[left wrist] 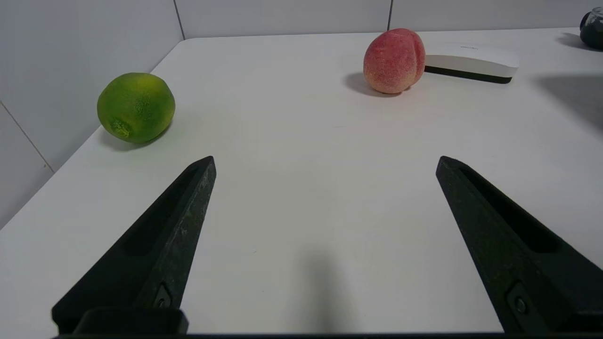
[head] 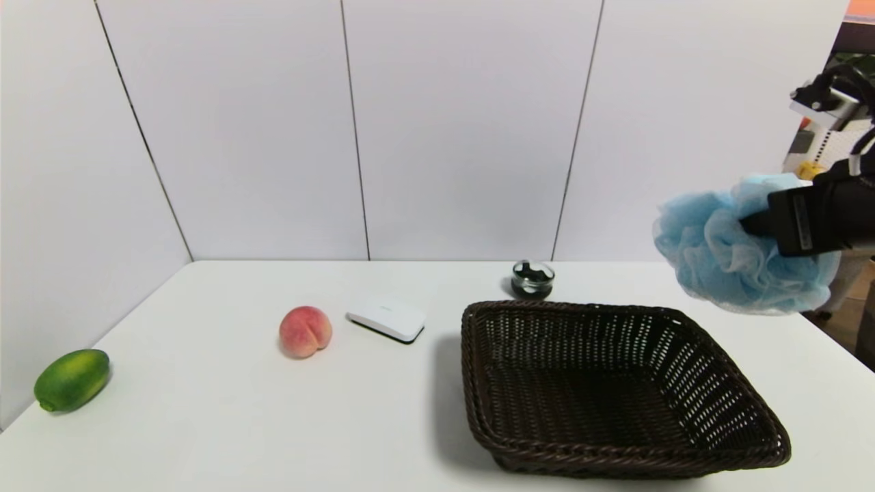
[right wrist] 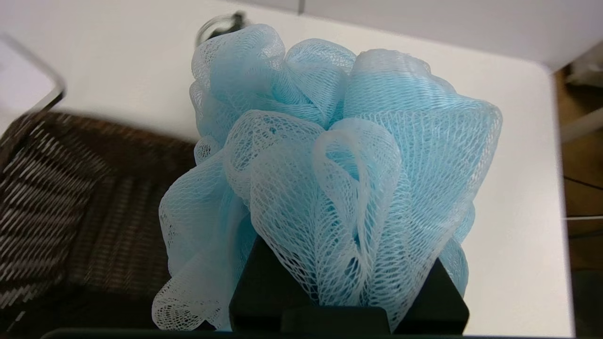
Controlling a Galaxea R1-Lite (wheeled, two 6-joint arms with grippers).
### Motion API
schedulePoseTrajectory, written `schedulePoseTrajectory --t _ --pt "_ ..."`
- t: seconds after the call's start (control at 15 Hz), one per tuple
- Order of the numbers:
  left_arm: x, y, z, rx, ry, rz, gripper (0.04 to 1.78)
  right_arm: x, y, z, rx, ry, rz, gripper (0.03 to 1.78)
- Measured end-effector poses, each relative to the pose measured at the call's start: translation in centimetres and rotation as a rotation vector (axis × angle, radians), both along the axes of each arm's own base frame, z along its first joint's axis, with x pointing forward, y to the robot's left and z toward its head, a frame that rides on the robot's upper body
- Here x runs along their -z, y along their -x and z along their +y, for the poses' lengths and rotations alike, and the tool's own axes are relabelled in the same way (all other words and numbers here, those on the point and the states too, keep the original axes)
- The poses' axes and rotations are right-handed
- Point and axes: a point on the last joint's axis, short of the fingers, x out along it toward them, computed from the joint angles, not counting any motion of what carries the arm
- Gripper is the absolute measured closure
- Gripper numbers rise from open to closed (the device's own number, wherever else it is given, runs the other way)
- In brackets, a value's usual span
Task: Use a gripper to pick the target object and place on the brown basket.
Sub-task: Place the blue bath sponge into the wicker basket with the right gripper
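My right gripper [head: 755, 222] is shut on the light-blue mesh bath puff [head: 731, 249] and holds it in the air at the right, above and just beyond the far right corner of the brown basket [head: 690, 321]. In the right wrist view the puff [right wrist: 330, 155] fills the middle and hides the fingertips; part of the basket [right wrist: 56, 188] lies to its left. My left gripper [left wrist: 325, 162] is open and empty, low over bare table; it is out of the head view.
A pink peach [head: 305, 331], a white flat device [head: 387, 317] and a small dark glass jar [head: 532, 279] stand behind and left of the basket. A green fruit [head: 72, 379] lies at the far left. The table's right edge [head: 830, 342] is close to the basket.
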Motion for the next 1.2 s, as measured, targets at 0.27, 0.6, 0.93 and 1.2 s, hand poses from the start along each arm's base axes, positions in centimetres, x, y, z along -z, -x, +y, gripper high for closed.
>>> schedulePoseTrajectory --t 0.27,0.6,0.93,1.2 --pt "0.0 0.0 0.0 0.000 0.000 0.000 0.13 1.9 2.6 2.1 -0.082 -0.083 0.073 1.48" --pt "0.0 0.0 0.0 0.000 0.000 0.000 0.13 4.2 3.4 4.7 -0.172 -0.105 0.162 1.48" --pt "0.0 0.0 0.0 0.000 0.000 0.000 0.13 5.8 2.3 5.8 -0.193 -0.085 0.216 1.12" --pt "0.0 0.0 0.0 0.000 0.000 0.000 0.13 6.2 1.8 6.1 -0.199 -0.070 0.233 0.70"
